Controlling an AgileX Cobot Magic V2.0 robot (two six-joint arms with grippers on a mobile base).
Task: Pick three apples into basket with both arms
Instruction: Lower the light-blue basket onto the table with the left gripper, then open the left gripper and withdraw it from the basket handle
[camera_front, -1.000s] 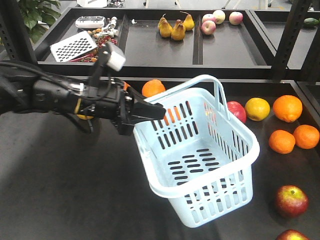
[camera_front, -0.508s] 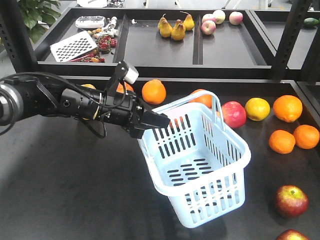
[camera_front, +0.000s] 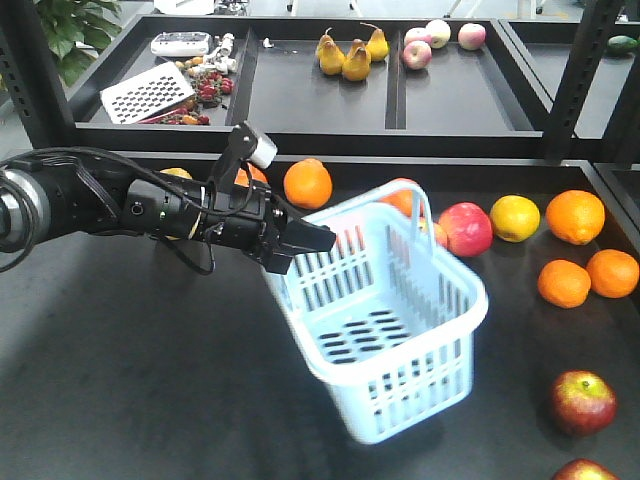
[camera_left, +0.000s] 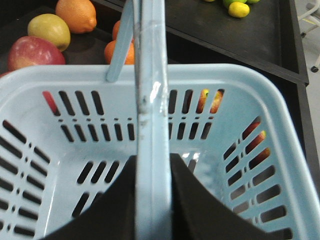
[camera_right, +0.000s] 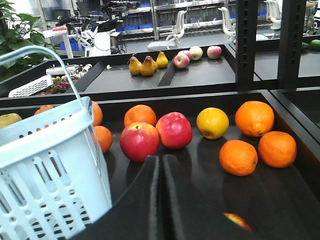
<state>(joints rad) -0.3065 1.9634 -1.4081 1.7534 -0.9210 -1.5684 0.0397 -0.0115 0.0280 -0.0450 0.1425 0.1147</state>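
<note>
Black, hard-shelled left end effector (camera_front: 300, 240): fingers loosening on a pale blue bar of the basket (camera_front: 400, 330), with one dark finger on either side of it in the left wrist view. Against half a second earlier the arm has hardly shifted. The basket has swung a little toward it and now shows motion blur.

Right end effector (camera_right: 160, 190): dark tapered fingers pressed together, holding nothing, pointing across the counter (camera_front: 120, 380).

Basket body: glossy moulded plastic, rectangular, with a rounded rim, slotted walls and floor, and an arched handle (camera_front: 412, 195). It is tilted; whether its low end touches the counter cannot be told.

Fruit, round, smooth-skinned, dark red:
- first apple (camera_front: 582, 401), with a yellowish patch, at the counter's front right
- second apple (camera_front: 582, 470), below it, cut by the frame edge
- third apple (camera_front: 466, 228), just beyond the basket's far rim

All three lie on the counter, outside the basket.

Counter surface: dark, matte. Dimple-skinned oranges (camera_front: 575, 217) are grouped at its right.
</note>
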